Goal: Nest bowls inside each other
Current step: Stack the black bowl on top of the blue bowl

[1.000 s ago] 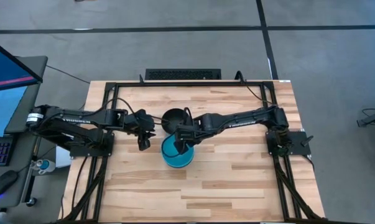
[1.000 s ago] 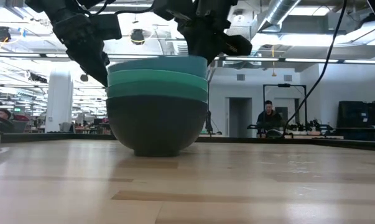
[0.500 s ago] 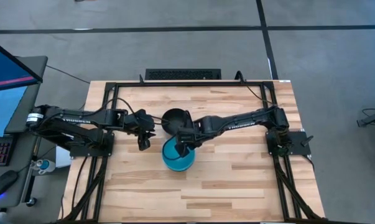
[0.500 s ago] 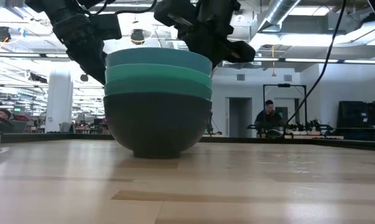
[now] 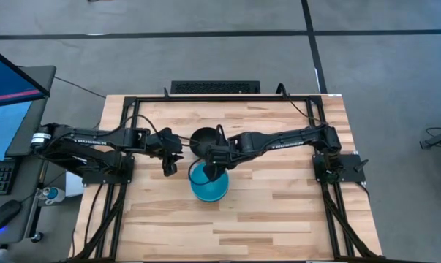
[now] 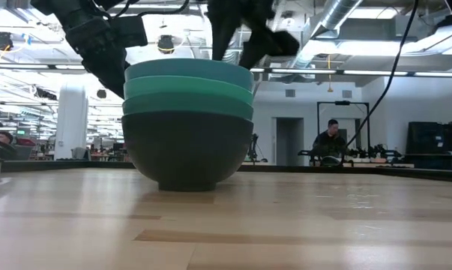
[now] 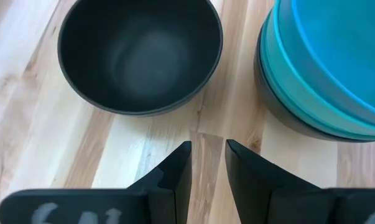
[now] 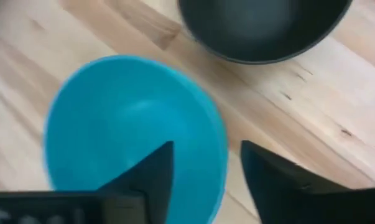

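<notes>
While the right claw (image 8: 203, 165) hangs spread over the nested bowl stack (image 5: 209, 183) mid-worktop (image 5: 279, 212), the left claw (image 7: 207, 163), narrowly parted and empty, faces the lone black bowl (image 5: 205, 140) just behind. Bowls look light, stiff, slick; pinch the rim.

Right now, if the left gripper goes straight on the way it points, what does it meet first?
Likely bare table: the left gripper, fingers slightly apart, aims at the gap between the lone black bowl and the nested stack. Depth is unclear; neither bowl lies squarely in line.
</notes>
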